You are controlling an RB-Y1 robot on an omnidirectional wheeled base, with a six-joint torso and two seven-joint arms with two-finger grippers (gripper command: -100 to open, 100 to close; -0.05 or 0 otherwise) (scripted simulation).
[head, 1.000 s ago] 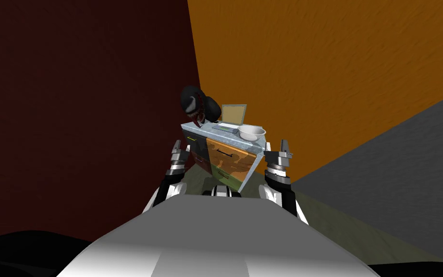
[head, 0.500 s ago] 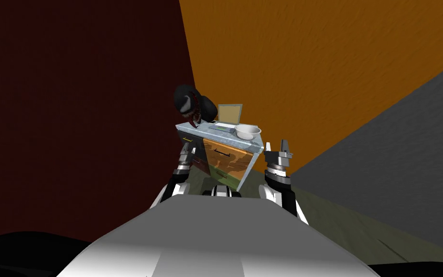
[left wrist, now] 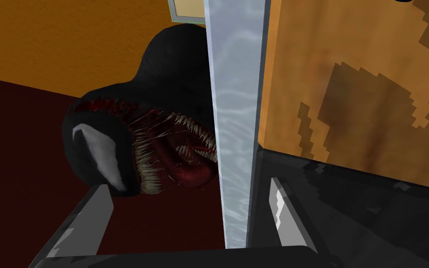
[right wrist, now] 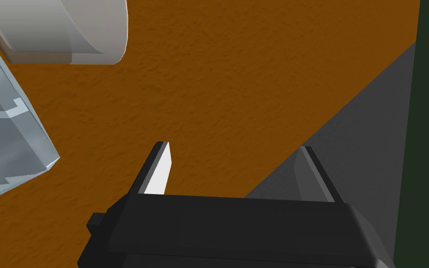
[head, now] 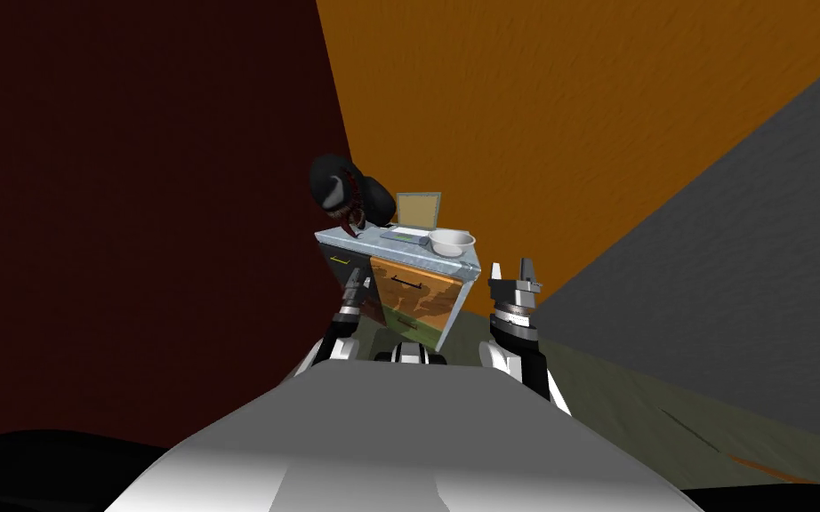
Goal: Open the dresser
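The dresser (head: pixel 417 298) stands in the corner with a pale marbled top (head: pixel 381 242), orange wood drawer fronts with black handles (head: pixel 406 284) and a dark section with a yellow handle (head: pixel 339 260). My left gripper (head: pixel 354 280) is open at the dresser's front left. In the left wrist view this gripper (left wrist: pixel 190 218) straddles the edge of the pale top (left wrist: pixel 234 116), with the wood front (left wrist: pixel 362 93) beyond one finger. My right gripper (head: pixel 513 269) hangs open beside the dresser's right corner; in its own view the right gripper (right wrist: pixel 237 172) holds nothing.
On the dresser top sit a black toothy monster head (head: pixel 339 188), a white bowl (head: pixel 451 241) and an open laptop (head: pixel 418 209). A dark red wall is on the left, an orange wall behind, a grey wall on the right.
The whole head view has swung, so the dresser sits further left. My left hand has moved inward from beside the dresser to its front left; the right arm holds its pose.
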